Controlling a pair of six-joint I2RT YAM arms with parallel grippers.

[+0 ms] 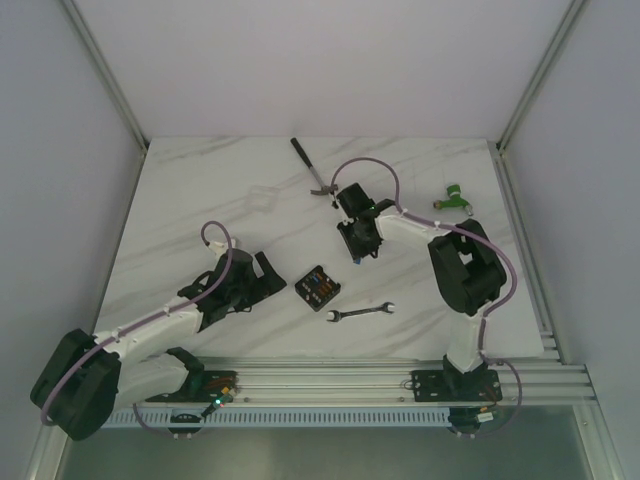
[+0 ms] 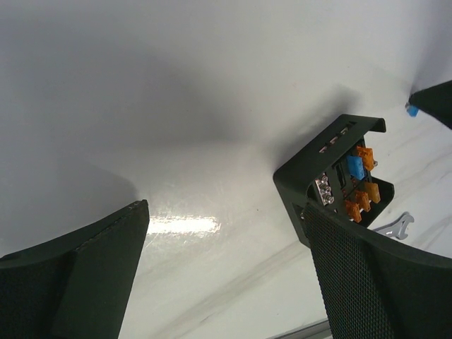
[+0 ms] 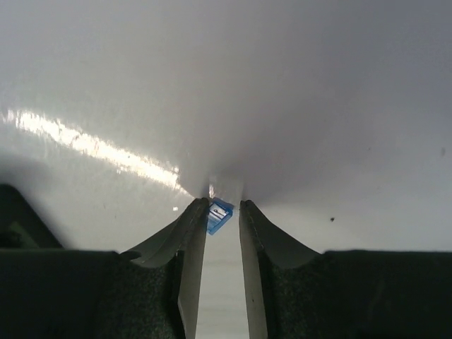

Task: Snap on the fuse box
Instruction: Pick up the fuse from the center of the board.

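My left pincer (image 2: 226, 212) gapes wide just beside the fuse box (image 2: 339, 169) on the table (image 2: 176, 106). My right pincer (image 3: 224, 205), nearly together, brackets a blue fuse (image 3: 219, 215); whether it is clamped I cannot tell. A weak, off-centre pinch could flick it away.

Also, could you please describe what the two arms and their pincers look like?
Both the left arm and the right arm have white tubular links joined by bulky black housings, and a lilac cable loops along each. The left pincer and right pincer are black, with two flat fingers each and finely meshed pads. No markings are legible.
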